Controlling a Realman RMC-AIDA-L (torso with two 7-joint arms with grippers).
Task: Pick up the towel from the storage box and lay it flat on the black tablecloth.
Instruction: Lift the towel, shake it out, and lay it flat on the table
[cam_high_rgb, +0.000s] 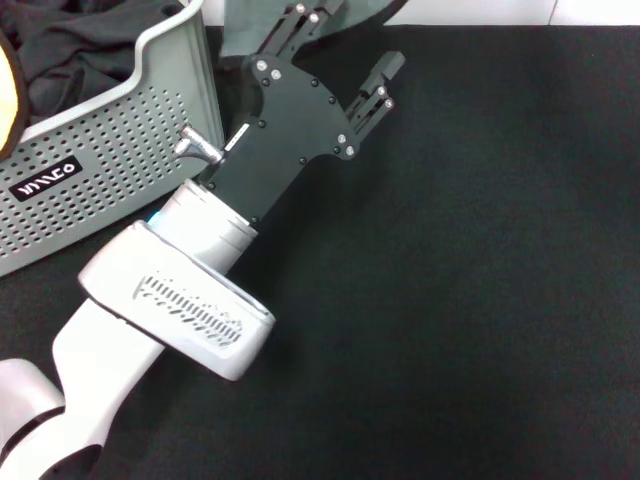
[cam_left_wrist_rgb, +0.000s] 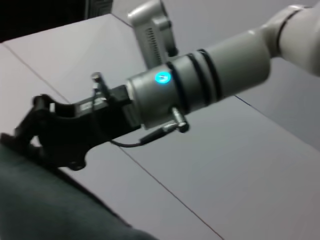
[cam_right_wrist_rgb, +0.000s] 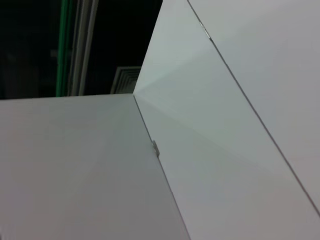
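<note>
The light grey storage box stands at the far left on the black tablecloth. A yellow sliver of the towel shows inside the box at the picture's left edge, beside a dark charcoal cloth. My left gripper reaches over the tablecloth just right of the box, fingers spread wide and open. Its farther finger overlaps a grey-green cloth at the table's far edge; I cannot tell whether they touch. The right gripper is out of the head view.
The left wrist view shows an arm's wrist with a blue light, its black hand over a dark grey cloth. The right wrist view shows pale wall panels and a dark opening. Bare tablecloth spreads to the right and front.
</note>
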